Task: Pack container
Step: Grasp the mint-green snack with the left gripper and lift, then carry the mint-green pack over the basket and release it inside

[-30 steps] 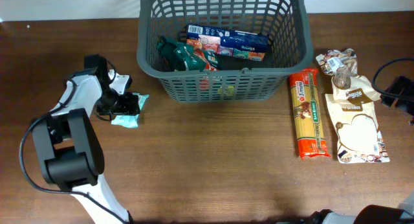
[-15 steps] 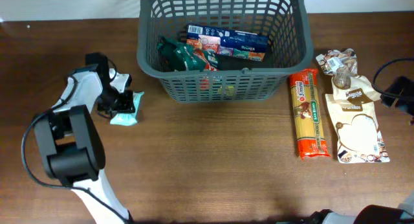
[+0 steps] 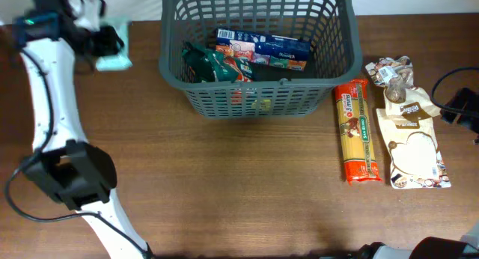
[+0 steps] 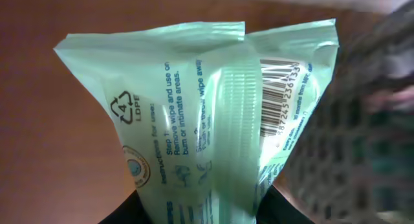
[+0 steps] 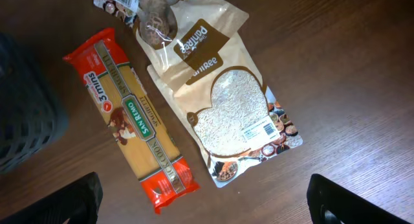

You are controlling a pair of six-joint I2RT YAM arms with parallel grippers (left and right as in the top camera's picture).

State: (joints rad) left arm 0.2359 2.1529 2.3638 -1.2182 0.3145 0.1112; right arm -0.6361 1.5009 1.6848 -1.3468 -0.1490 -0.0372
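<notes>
Once flat on the tabletop (image 3: pixel 224 184) a second ago, wipes pack (image 4: pixel 194 120): now lifted clear and carried toward the far left.
left gripper (image 3: pixel 105 43): fingers clamped on the pale green pack's lower end.
container (image 3: pixel 254 102): dark grey basket, far centre, groceries (image 3: pixel 247 53) inside; pack left of it, apart.
right gripper (image 5: pixel 204 198): fingers wide apart above spaghetti (image 5: pixel 139 120) and rice pouch (image 5: pixel 239 117), unchanged.
bearing on task: pick looks done; carry over the rim and release remain.
</notes>
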